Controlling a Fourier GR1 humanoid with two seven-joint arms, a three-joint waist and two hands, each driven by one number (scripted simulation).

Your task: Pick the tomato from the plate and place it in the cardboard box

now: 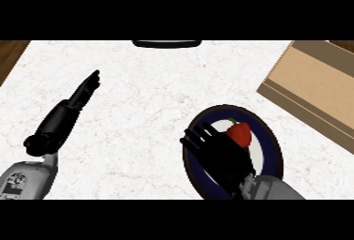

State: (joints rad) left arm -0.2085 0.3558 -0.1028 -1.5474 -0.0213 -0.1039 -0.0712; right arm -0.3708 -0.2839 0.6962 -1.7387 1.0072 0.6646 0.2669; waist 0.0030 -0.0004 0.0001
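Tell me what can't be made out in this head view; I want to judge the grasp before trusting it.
- Contact between the right hand and tomato: the fingers sit beside it, but the hand hides the tomato's left side.
- Plate: its left half is covered by the right hand and forearm.
- Cardboard box: cut off by the right edge; its opening shows only in part.
- Dark object at the counter's far edge: cut off, unidentifiable.

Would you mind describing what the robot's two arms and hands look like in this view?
Both forearms are light grey shells entering from the lower edge. The left robot hand is black and slender, joined to its grey forearm by a long, black, cylindrical wrist section. The right robot hand is likewise black, with jointed fingers, on a grey forearm. The left forearm carries small dark markings; no loose cables show.
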